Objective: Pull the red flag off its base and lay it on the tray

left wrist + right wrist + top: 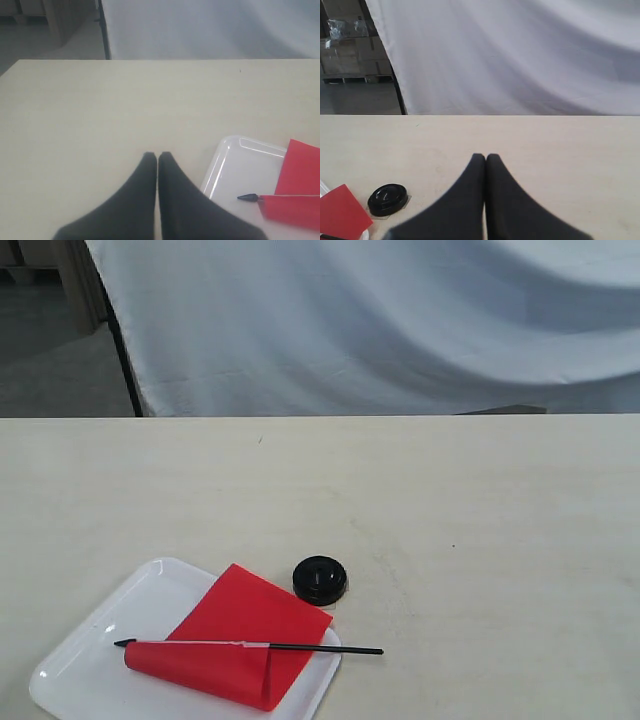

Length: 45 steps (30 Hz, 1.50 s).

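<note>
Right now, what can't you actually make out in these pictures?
Tray: near edge cut off by the exterior view's bottom edge.
Base: centre hole too dark and small in the exterior view; blurred in the right wrist view.
Red flag: mostly beyond the left wrist view's edge.
Left gripper and right gripper: outside the exterior view.

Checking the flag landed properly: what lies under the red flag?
The flat white plastic tray lies under most of the red cloth flag; one end of its black stick overhangs the table. The tray floor beneath the cloth is covered.
</note>
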Each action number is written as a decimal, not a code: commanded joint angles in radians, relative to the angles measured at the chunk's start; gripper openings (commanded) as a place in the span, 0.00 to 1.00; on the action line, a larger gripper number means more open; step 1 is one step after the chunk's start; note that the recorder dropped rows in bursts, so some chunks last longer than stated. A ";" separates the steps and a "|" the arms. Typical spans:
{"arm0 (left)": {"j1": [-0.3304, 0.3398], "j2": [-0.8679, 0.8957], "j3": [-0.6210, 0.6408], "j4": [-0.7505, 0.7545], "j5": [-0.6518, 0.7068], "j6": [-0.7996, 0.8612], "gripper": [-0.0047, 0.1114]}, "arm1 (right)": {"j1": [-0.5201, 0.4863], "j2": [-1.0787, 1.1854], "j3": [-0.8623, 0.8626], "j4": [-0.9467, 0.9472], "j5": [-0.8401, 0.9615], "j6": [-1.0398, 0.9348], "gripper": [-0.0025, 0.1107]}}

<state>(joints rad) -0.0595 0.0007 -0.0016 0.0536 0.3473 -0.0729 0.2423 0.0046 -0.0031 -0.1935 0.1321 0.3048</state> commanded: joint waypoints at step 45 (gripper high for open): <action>-0.002 -0.001 0.002 -0.005 -0.004 -0.003 0.05 | -0.005 -0.005 0.003 0.009 0.039 -0.013 0.02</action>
<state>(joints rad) -0.0595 0.0007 -0.0016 0.0536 0.3473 -0.0729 0.2423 0.0046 -0.0031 -0.1814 0.1690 0.2971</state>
